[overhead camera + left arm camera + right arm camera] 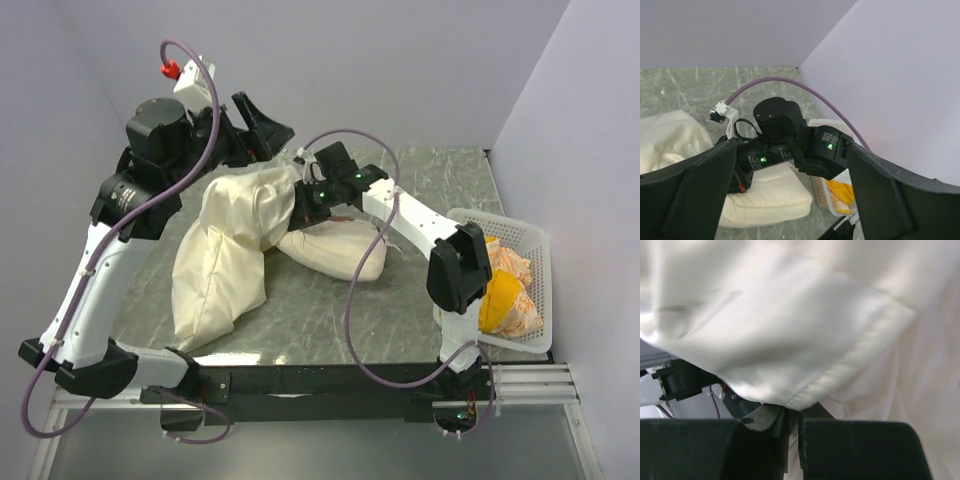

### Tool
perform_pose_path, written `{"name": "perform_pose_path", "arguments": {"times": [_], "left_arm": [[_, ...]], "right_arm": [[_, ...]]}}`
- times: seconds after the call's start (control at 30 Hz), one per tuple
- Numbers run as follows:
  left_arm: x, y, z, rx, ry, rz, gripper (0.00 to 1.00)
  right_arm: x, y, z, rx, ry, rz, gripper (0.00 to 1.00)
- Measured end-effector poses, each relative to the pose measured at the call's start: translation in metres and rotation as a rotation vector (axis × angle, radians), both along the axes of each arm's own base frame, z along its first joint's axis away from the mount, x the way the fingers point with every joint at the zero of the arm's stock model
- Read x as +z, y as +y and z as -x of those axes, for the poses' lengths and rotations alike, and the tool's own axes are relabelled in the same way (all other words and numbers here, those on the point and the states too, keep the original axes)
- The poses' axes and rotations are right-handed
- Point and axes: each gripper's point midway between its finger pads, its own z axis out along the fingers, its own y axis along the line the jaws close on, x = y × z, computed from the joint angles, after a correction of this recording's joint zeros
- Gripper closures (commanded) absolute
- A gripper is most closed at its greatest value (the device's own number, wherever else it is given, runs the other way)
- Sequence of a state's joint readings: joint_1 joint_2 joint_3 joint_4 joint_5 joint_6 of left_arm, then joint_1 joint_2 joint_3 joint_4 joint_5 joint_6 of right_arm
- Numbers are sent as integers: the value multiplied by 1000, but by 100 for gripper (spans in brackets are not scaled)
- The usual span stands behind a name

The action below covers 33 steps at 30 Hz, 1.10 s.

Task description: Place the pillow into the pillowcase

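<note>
The pillowcase (225, 260) is a wrinkled cream sack, raised at its far end and draping down toward the near left of the table. My right gripper (305, 195) is shut on its hem, and the right wrist view shows the stitched edge of the pillowcase (790, 330) pinched in the right gripper (792, 415). The pillow (335, 250) lies flat and puffy on the table, below the right arm. Its left end runs under the pillowcase, and how far inside is hidden. My left gripper (258, 125) hangs open above the back left, holding nothing. In the left wrist view the pillow (770, 195) lies under the right wrist.
A white basket (500, 222) with yellow and orange items (505, 300) stands at the table's right edge beside the right arm. Walls close in at the back, left and right. The marbled table (430, 170) shows bare at the back right.
</note>
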<state>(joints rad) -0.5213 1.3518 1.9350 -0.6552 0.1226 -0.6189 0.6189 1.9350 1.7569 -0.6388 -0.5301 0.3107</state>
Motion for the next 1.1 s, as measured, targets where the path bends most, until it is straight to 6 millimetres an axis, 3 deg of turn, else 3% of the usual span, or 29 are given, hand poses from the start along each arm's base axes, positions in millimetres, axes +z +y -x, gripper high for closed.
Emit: {"name": "perform_pose_path", "arguments": {"times": [0.07,0.13,0.2,0.37,0.47,0.57,0.73,0.87,1.1], "left_arm": [[-18,5,-1,33,24,-9,18],[-51,11,-2,80,80,-32,22],[-105,16,-3,138,161,-74,18],[-266,48,13,334,424,-224,3],[-331,77,34,452,524,-252,2],[-353,92,44,521,544,-225,5],[-378,101,36,625,566,-202,7],[-402,115,38,719,600,-219,5],[-403,142,42,912,584,-141,3]], "right_arm": [[-14,3,1,2,42,4,100],[-27,0,-5,-20,58,26,100],[-43,-10,-20,-65,90,35,100],[-63,-47,-55,-186,126,38,100],[-59,-59,-66,-225,108,39,100],[-48,-58,-66,-228,78,35,100],[-33,-58,-65,-231,46,23,100],[-32,-61,-60,-235,43,27,100],[-17,-71,-47,-247,24,31,100]]}}
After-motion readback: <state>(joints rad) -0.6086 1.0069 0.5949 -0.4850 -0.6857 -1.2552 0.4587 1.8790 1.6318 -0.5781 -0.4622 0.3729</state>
